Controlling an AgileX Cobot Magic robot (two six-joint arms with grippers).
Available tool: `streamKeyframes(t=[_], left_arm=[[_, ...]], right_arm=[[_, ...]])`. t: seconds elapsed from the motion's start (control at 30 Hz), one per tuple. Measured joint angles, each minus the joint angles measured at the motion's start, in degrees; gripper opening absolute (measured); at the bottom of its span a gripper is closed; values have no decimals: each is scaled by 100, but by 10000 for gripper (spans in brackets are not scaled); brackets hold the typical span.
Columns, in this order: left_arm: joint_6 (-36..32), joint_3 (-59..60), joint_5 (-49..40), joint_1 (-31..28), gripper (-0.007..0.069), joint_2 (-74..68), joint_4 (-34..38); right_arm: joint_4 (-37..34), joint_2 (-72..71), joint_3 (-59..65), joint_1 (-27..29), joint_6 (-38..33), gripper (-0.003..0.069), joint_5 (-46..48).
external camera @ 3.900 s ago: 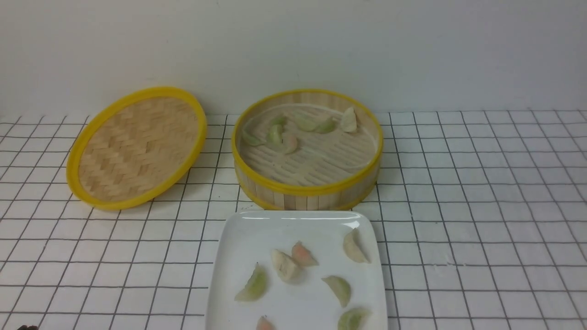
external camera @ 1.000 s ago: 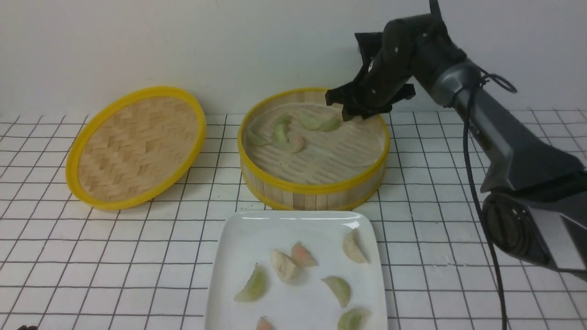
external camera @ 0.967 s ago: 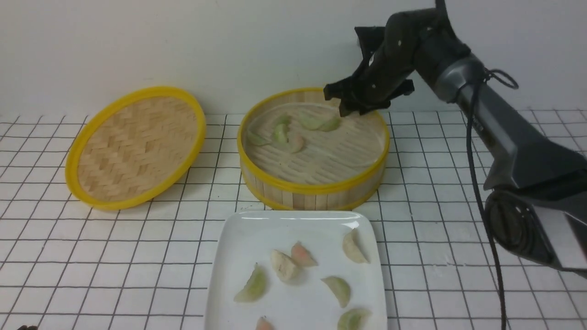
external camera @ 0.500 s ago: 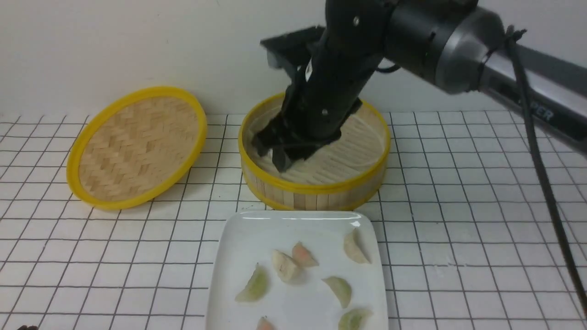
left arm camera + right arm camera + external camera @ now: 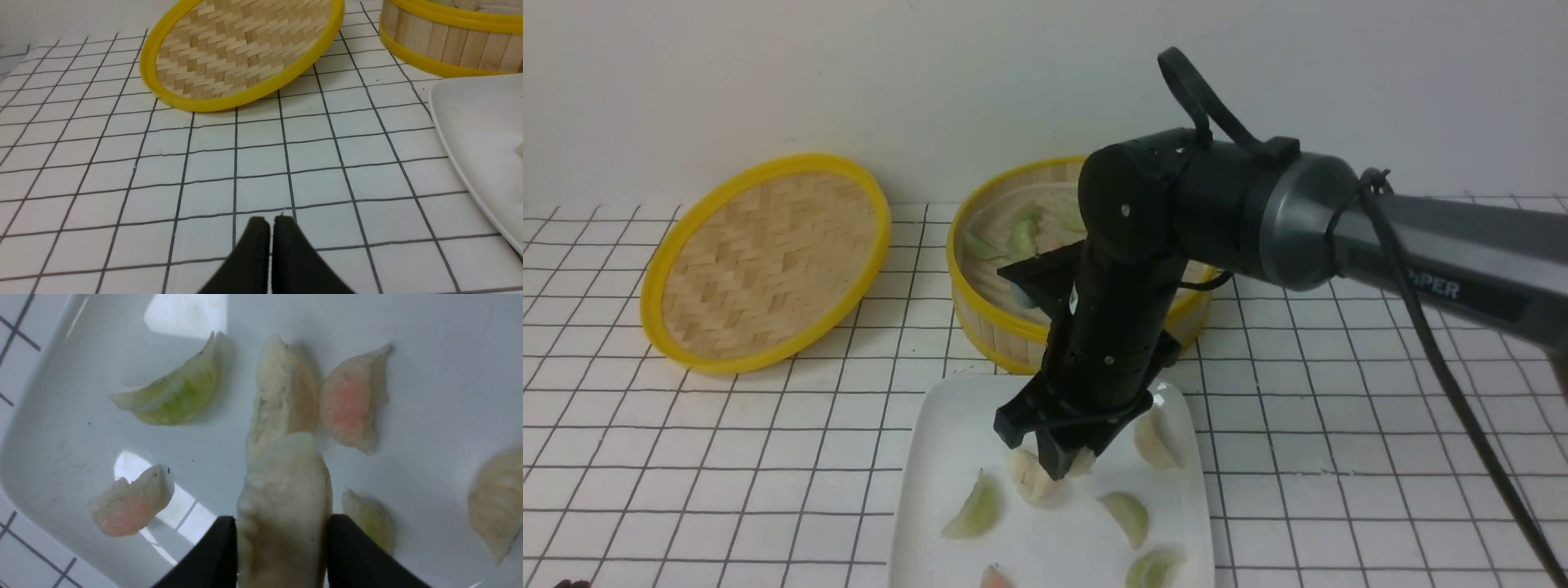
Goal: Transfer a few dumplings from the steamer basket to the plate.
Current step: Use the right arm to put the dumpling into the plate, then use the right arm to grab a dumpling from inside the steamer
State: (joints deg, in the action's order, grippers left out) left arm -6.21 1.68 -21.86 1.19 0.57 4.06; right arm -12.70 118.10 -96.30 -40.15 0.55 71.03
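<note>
In the front view, the right gripper hangs low over the middle of the plate. The steamer basket sits at the plate's twelve o'clock and the woven lid lies out at ten o'clock. A few dumplings lie in the basket near its eleven o'clock wall.

In the left wrist view, the left gripper has its fingers pressed together on nothing. It sits low over the checked table (well clear of the work).

In the right wrist view, the right jaws pinch a held dumpling, cream-white, by its sides. It hangs directly over a resting cream dumpling, which has a pink dumpling just beside it. Letting go here would likely stack one on another and could make them stick. The better move is probably to slide toward the bare glaze at the plate's ten o'clock. There the gripper can lower until the dumpling nearly touches, ease the jaws apart slowly and lift straight up.
</note>
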Motion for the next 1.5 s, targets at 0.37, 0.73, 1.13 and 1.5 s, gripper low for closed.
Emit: streamKeyframes(t=[0.37, 0.73, 1.13, 1.5], left_arm=[[0, 0, 0, 0, -6, 0, 0], [0, 0, 0, 0, -6, 0, 0], [0, 0, 0, 0, -6, 0, 0], [0, -5, 0, 0, -6, 0, 0]], right_arm=[[407, 0, -454, 16, 0, 482, -14], [1468, 1593, -4102, 1136, 129, 491, -100], [1331, 3312, -5797, 1679, -243, 492, -350], [854, 3621, -5816, 1678, -1332, 492, -1033]])
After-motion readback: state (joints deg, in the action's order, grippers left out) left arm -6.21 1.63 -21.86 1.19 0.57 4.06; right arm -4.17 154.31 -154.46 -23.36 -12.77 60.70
